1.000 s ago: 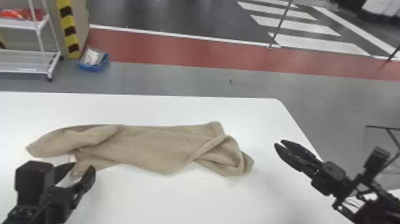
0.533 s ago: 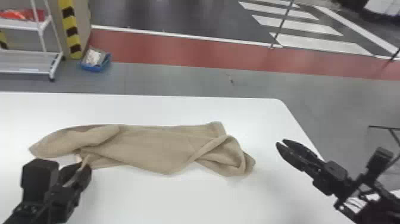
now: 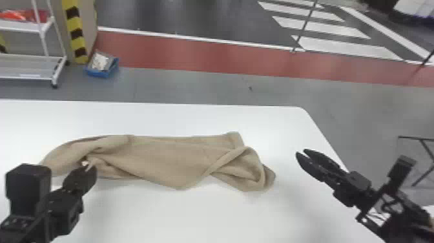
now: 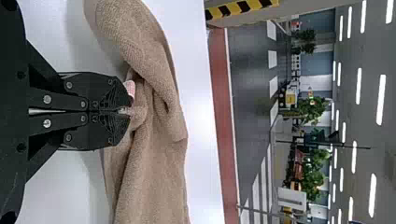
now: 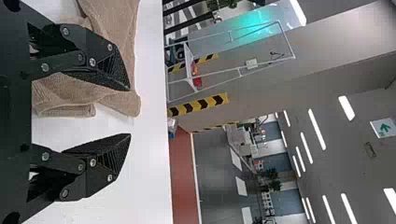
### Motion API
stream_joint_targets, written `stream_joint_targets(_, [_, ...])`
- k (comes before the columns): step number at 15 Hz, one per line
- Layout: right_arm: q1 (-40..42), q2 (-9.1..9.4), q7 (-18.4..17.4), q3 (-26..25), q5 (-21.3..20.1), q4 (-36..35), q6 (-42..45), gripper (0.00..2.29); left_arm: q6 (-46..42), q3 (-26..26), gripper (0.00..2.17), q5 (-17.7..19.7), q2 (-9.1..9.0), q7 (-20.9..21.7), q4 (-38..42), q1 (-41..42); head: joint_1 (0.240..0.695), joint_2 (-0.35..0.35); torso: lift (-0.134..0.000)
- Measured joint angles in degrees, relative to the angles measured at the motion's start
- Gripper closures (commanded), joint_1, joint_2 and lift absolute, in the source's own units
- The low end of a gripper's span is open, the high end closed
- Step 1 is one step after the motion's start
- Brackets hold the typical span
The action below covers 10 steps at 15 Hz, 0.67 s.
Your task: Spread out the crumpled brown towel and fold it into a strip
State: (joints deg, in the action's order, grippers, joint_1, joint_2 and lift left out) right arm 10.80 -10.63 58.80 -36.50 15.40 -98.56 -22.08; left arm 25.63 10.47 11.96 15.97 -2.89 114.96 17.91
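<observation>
And here's the room — a white surface (image 3: 226, 219) with a rounded far corner, grey floor (image 3: 200, 87) past it, then a red band (image 3: 193, 53) edged by a white line (image 3: 193, 37). Beyond that, dark roadway (image 3: 193, 16) with white crossing stripes (image 3: 352, 47)! Over on the left, a white rack (image 3: 25, 66) carries orange-red items (image 3: 22, 15), with a yellow-and-black striped edge (image 3: 76, 35) beside it and a blue bin (image 3: 101, 73) nearby. Left wrist view: greenery (image 4: 314, 109), bright ceiling strips (image 4: 372, 196). Right wrist view — a green arrow sign (image 5: 385, 128), and a teal glow (image 5: 254, 21)!
</observation>
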Motion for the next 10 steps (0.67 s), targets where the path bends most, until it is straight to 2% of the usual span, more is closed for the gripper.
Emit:
stream_joint_targets(6, [-7.2, -1.76, -3.1, 5.5, -9.4, 6.3, -1.7, 0.65, 0.5, -0.4, 1.36, 0.0, 0.10, 0.0, 2.7, 1.2, 0.695, -0.269, -0.124])
stream_joint_targets(8, [-9.0, -2.23, -3.6, 8.9, -13.2, 8.6, -1.0, 0.84, 0.4, -0.3, 1.36, 0.0, 0.10, 0.0, 2.7, 1.3, 0.695, -0.246, -0.124])
stream_joint_targets(10, [-10.1, -2.30, -3.9, 11.3, -15.9, 10.8, 0.2, 0.84, 0.4, -0.3, 1.36, 0.0, 0.11, 0.1, 2.7, 1.6, 0.695, -0.232, -0.124])
